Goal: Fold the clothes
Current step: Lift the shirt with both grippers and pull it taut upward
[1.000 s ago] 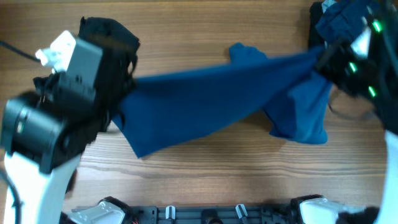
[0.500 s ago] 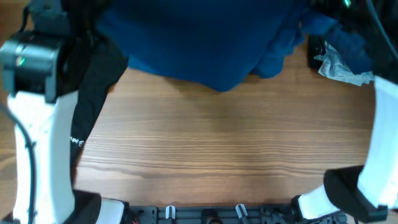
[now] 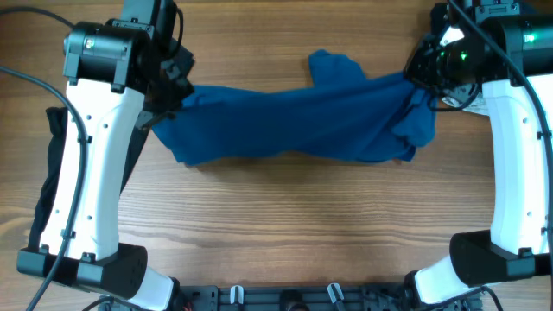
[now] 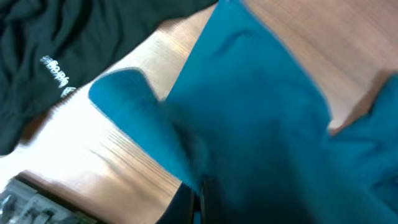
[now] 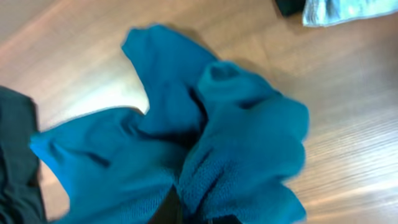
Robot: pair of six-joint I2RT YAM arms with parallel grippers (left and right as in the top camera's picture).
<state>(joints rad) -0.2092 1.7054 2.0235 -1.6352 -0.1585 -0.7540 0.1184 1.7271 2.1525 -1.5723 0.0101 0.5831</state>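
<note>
Held up over the far half of the light-brown wooden table (image 3: 285, 216), the large mid-blue short-sleeved shirt (image 3: 294, 125) is stretching in a loose band from left to right, with one sleeve pointing toward the far edge. A black garment with small white lettering (image 4: 43, 37) is lying crumpled at the left, beside the shirt's left end. A pale-blue piece (image 5: 348, 9) is sitting at the far right. The left gripper (image 3: 170, 95) is clamping the shirt's left end, its fingers buried in cloth. The right gripper (image 3: 421, 73) is pinching the bunched right end in the same way.
</note>
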